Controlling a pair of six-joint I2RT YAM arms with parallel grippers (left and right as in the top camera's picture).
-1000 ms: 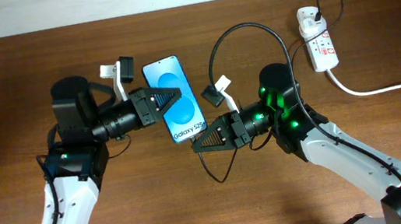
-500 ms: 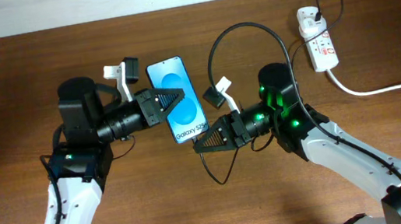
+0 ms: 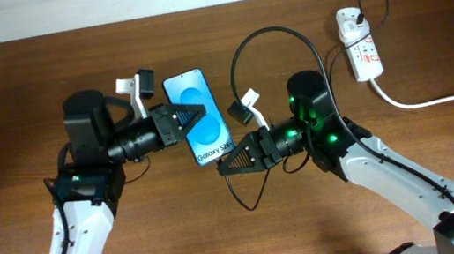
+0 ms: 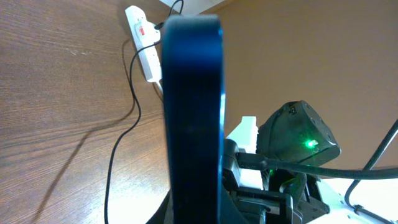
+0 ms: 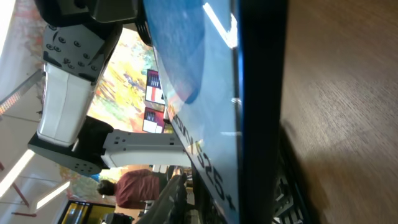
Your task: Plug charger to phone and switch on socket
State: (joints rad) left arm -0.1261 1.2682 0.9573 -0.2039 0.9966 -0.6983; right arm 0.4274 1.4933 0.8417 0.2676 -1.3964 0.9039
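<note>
The phone [image 3: 199, 117], blue screen up and reading "Galaxy S25", hangs tilted above the table with my left gripper [image 3: 193, 117] shut on its left edge. The left wrist view shows the phone [image 4: 193, 112] edge-on as a dark slab. My right gripper [image 3: 225, 166] sits at the phone's lower end. In the right wrist view the phone [image 5: 261, 93] stands between its fingers, and the plug tip is hidden. The charger [image 3: 285, 31], a thin black cable, arcs from the right gripper back to the socket [image 3: 359, 41], a white strip at the far right.
A thick white cord [image 3: 437, 100] runs from the socket off the right edge. A loop of black cable [image 3: 246, 200] hangs in the air below the right gripper. In the left wrist view the socket [image 4: 144, 43] and the right arm [image 4: 298, 134] lie beyond the phone.
The phone stayed about where it was. The right arm stayed at the phone's lower end, and the cable arc hardly moved.
</note>
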